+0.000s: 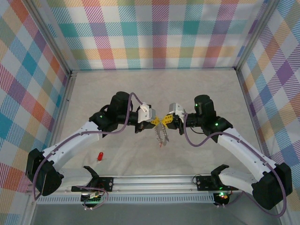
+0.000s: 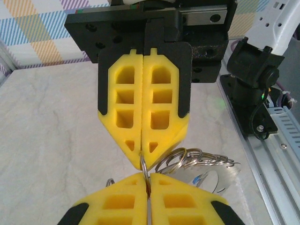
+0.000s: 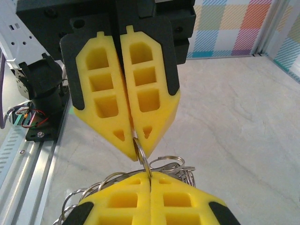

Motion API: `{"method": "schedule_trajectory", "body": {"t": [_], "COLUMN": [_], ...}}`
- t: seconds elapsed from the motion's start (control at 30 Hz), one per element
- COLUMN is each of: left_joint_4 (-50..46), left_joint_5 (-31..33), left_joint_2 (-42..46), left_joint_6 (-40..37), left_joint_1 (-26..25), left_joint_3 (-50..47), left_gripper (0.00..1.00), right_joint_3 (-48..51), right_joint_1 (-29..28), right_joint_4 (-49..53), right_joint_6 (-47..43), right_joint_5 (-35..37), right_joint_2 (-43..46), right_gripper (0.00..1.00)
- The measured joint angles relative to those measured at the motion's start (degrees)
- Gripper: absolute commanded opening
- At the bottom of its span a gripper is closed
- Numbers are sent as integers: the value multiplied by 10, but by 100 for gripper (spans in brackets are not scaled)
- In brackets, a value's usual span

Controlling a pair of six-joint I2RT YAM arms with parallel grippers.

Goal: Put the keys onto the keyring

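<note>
At the centre of the overhead frame, we see the left gripper (image 1: 156, 123) and the right gripper (image 1: 165, 123) tip to tip, almost touching. Left gripper: yellow fingers pressed together, with a thin wire of the keyring (image 2: 180, 160) pinched at the tips. Right gripper: yellow fingers also together, clamped on the same wire, which runs up into the seam of the opposing gripper at the top of its wrist frame. We log both as gripping the keyring.

In the left wrist view, the rest of the keyring bunches as overlapping silver loops lower right of centre, just beside the two sets of tips. A shiny flat metal piece (image 2: 225, 178) sits against the loops, with a bluish patch on it that we cannot identify. In the right wrist view, the loops spill out to the lower left and right of centre behind the bottom gripper.

Overhead, the keyring hangs below the tips as a pale strand. A small reddish bit shows at its lower end, too small for us to name.

One red key (image 1: 100, 156) lies on the table (image 1: 201, 89) in the lower left, well apart from the grippers and near the left arm (image 1: 70, 143). The right arm (image 1: 243, 150) curves in from the lower right. Purple cables (image 1: 132, 99) loop over both arms. A metal rail (image 1: 154, 180) runs along the bottom, and plaid walls (image 1: 154, 33) surround the table.
</note>
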State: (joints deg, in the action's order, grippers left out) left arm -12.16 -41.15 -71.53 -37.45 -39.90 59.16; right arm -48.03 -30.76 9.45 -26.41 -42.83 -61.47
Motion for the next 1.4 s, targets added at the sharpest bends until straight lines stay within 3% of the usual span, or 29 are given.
{"method": "schedule_trajectory", "body": {"t": [0.2,0.23,0.3,0.53,0.6,0.77,1.13,1.4], "left_joint_4": [2,2,2,2,2,16,92,146], "left_joint_5": [32,34,38,38,37,16,-52,-64], "left_joint_2": [-2,-2,-2,-1,0,12,36,36], "left_joint_6": [1,1,3,1,1,6,54,101], "left_joint_1": [-9,-10,-10,-10,-10,-8,7,7], "left_joint_3": [0,0,0,0,0,-11,-37,-54], "left_gripper": [13,12,1,0,0,0,0,0], "right_joint_3": [-1,-1,-1,-1,-1,11,24,26], "right_joint_1": [-5,-5,-4,-4,-4,-4,-4,-3], "right_joint_4": [1,1,1,1,-2,-27,-70,-86], "right_joint_6": [0,0,0,-2,-2,2,16,33], "right_joint_5": [2,2,2,4,4,-10,-48,-66], "right_joint_2": [-5,-5,-6,-6,-6,4,21,21], "right_gripper": [0,0,0,0,7,14,14,13]}}
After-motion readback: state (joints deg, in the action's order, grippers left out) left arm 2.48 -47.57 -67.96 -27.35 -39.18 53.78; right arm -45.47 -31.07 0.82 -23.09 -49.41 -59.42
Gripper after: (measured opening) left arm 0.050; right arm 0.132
